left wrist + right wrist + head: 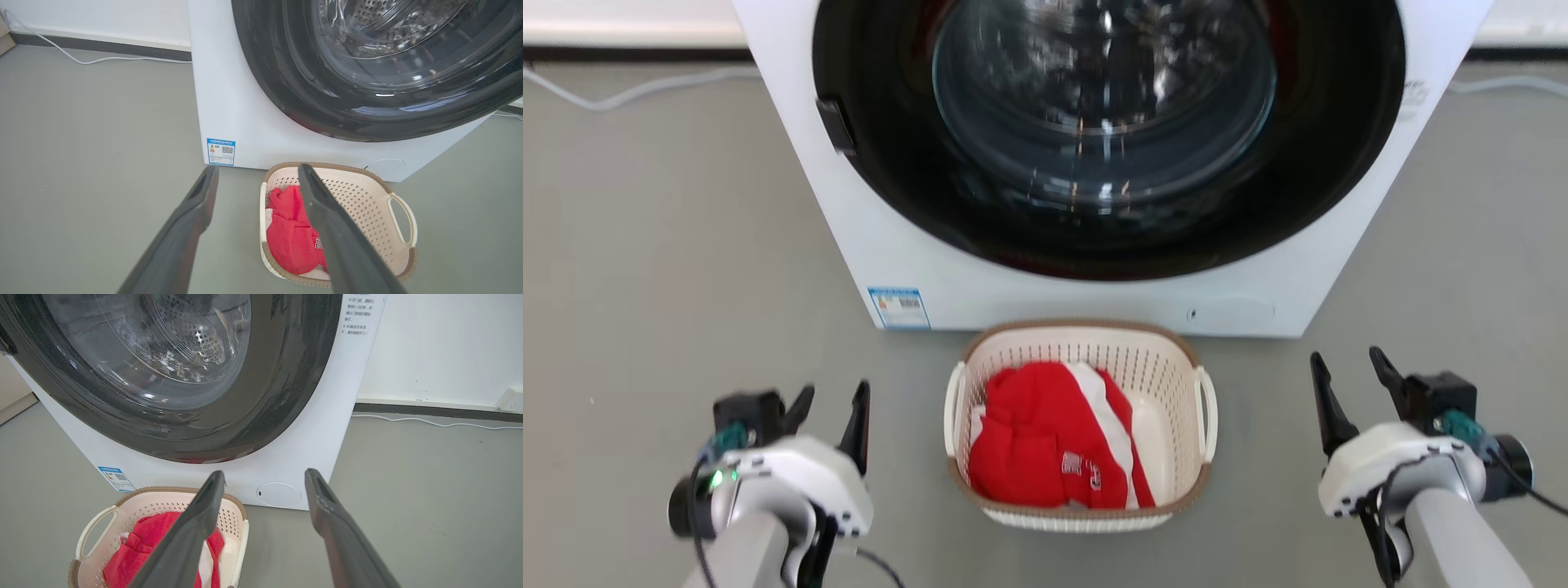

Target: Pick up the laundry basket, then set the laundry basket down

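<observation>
Fingers (858,425) spread, flanking laundry basket (1086,353) on grey floor (686,245) before washing machine (1094,304).

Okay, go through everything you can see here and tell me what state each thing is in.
laundry basket: upright on the floor, loaded, not held.
red garment: crumpled inside the basket.
washing machine door: shut.
left hand: open, empty.
right hand: open, empty.

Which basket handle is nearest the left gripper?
The white loop handle on the left wall of the laundry basket, facing the left gripper; the other handle faces the right gripper.
</observation>
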Controlling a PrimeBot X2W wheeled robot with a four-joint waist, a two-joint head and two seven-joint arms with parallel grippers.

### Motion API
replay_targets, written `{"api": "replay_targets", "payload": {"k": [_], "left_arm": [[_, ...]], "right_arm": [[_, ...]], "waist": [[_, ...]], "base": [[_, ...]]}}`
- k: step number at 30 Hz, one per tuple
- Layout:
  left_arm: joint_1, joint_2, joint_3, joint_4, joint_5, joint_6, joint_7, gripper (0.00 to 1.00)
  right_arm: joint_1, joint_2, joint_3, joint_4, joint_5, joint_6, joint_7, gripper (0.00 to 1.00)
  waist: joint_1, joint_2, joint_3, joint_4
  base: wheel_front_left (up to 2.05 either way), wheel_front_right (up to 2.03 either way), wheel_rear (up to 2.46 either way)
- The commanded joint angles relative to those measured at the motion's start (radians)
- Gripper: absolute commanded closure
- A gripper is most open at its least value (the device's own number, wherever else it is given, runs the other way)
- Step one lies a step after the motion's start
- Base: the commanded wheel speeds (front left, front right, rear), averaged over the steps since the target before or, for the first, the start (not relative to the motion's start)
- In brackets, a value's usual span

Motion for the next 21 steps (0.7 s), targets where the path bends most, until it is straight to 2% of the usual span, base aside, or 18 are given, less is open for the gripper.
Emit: {"api": "replay_targets", "payload": {"k": [1, 11, 21], "left_arm": [[0.022, 0.037, 0.046, -0.034, 0.012, -0.006, -0.006, 0.00], [0.198, 0.041, 0.112, -0.178, 0.052, -0.004, -0.006, 0.00], [0.319, 0.046, 0.155, -0.291, 0.072, 0.025, -0.006, 0.00]], "right_arm": [[0.027, -0.003, 0.021, -0.050, 0.009, 0.006, -0.006, 0.00], [0.213, -0.010, 0.030, -0.232, 0.055, 0.006, -0.006, 0.00], [0.352, 0.004, 0.014, -0.356, 0.063, 0.006, -0.006, 0.00]], "waist": [[0.0000, 0.0000, -0.066, 0.002], [0.0000, 0.0000, -0.167, -0.001], [0.0000, 0.0000, -0.214, -0.006]], "base": [[0.00, 0.00, 0.00], [0.00, 0.00, 0.00], [0.00, 0.00, 0.00]]}}
